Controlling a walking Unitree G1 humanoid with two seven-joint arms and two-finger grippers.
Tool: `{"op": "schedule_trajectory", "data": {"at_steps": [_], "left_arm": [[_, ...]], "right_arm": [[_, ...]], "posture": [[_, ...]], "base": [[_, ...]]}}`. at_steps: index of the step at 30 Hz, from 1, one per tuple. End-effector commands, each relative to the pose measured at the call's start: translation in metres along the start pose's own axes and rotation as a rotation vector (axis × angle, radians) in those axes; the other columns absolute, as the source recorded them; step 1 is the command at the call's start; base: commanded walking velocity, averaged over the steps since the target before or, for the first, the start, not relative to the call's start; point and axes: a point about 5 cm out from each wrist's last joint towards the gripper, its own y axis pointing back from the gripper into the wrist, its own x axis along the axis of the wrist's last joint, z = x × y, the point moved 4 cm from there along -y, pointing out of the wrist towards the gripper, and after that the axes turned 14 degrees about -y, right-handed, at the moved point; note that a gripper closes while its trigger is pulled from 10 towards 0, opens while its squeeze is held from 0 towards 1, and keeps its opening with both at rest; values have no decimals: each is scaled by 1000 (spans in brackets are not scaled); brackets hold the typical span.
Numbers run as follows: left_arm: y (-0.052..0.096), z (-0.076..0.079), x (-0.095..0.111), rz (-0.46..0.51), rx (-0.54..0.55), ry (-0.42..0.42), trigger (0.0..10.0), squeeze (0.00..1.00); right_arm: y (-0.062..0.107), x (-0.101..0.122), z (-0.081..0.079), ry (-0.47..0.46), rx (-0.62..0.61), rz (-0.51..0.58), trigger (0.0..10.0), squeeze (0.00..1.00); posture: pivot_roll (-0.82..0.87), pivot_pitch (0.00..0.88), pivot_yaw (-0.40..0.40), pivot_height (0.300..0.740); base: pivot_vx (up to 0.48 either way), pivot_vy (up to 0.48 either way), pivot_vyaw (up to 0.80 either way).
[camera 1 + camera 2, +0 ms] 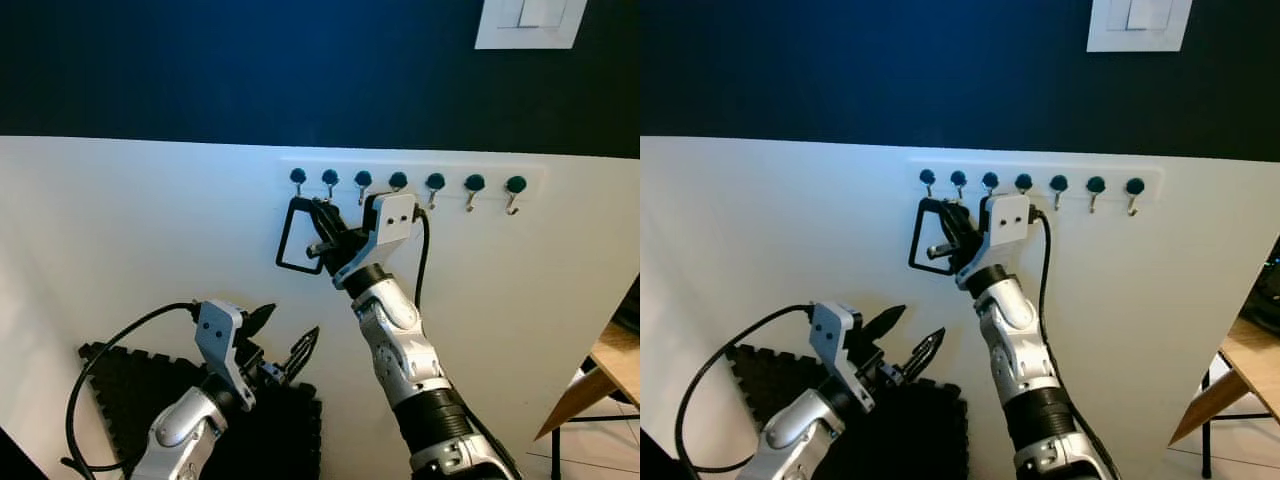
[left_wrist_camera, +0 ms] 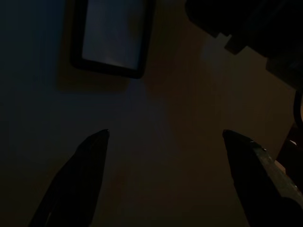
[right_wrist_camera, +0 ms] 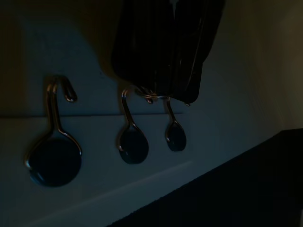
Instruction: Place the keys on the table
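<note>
The keys hang from a black rectangular strap loop (image 1: 297,236) just under the leftmost hooks of a rail (image 1: 410,180) on the white wall. A small silver piece (image 1: 315,248) shows at the loop's right side. My right gripper (image 1: 323,218) is raised to the rail and shut on the loop's upper right part. In the right wrist view its fingers (image 3: 163,52) are pressed together with a thin metal ring (image 3: 151,98) at their tips, close to two hooks. My left gripper (image 1: 290,325) is lower, open and empty, pointing up at the loop (image 2: 112,35).
The rail carries several blue-knobbed metal hooks. A white light switch (image 1: 530,22) sits on the dark upper wall. A black foam mat (image 1: 130,390) lies on the floor at the lower left. The corner of a wooden table (image 1: 612,362) shows at the right edge.
</note>
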Motion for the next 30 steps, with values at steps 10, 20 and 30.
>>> {"op": "schedule_trajectory", "data": {"at_steps": [10,20,30], "left_arm": [[4,-2,-2,-23,5,-21,10000,0],[5,-2,-2,-23,8,-22,10000,0],[19,-11,-29,-128,68,-39,10000,0]], "right_arm": [[-13,15,-45,5,191,78,10000,0],[-7,23,-56,12,261,134,10000,0],[32,-5,-61,47,301,52,10000,0]], "posture": [[58,66,27,740],[58,65,26,740],[61,56,21,740]], "base": [[0,0,0],[0,0,0],[0,0,0]]}}
